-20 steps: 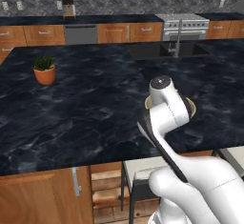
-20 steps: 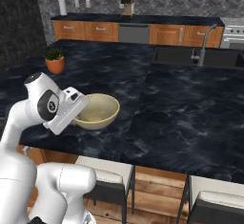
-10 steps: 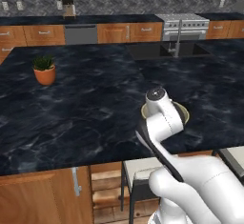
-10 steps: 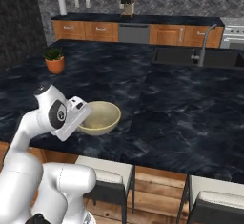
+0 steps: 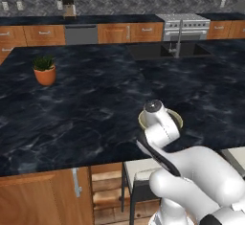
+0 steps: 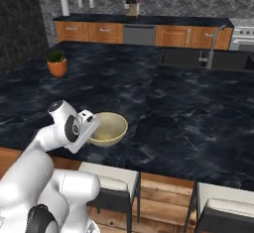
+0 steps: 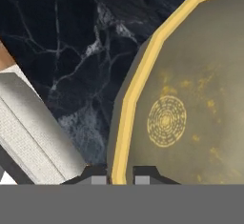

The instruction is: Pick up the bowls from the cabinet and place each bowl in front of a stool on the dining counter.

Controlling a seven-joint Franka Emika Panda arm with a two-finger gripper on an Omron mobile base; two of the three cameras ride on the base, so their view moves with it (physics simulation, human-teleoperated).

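— Hand view: two dark fingertips [image 7: 99, 174] pinch the rim of the pale beige-olive glazed bowl [image 7: 186, 99].
— Where's it being held?
— Over the black marble dining counter [image 6: 188, 123], near its edge, above a cream-cushioned stool [image 6: 110, 176].

Black marble dining counter [image 6: 188, 128]; beige bowl [image 6: 110, 128] held above it, plant pot [image 6: 57, 67] on top

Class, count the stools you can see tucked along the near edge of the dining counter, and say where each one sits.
2. One stool sits below the beige bowl, by the arm; a second stool is further right. Others may be hidden out of frame.
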